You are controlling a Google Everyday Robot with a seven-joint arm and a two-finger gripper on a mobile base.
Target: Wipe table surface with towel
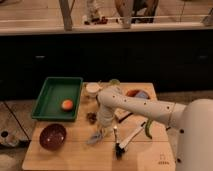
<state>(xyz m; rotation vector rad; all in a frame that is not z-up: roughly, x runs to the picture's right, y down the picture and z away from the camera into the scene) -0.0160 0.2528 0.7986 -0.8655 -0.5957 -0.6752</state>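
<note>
A small crumpled grey towel (97,136) lies on the wooden table (75,155), near the middle. My white arm reaches in from the right and bends down over the table. The gripper (103,126) points down right above the towel, touching or nearly touching its top. The arm's wrist hides the gripper's end.
A green tray (50,111) holding an orange (67,104) stands at the left. A dark red bowl (52,136) sits at the front left. A white cup (92,90), a red dish (135,93), a black-headed brush (127,142) and a green item (148,129) lie around the arm.
</note>
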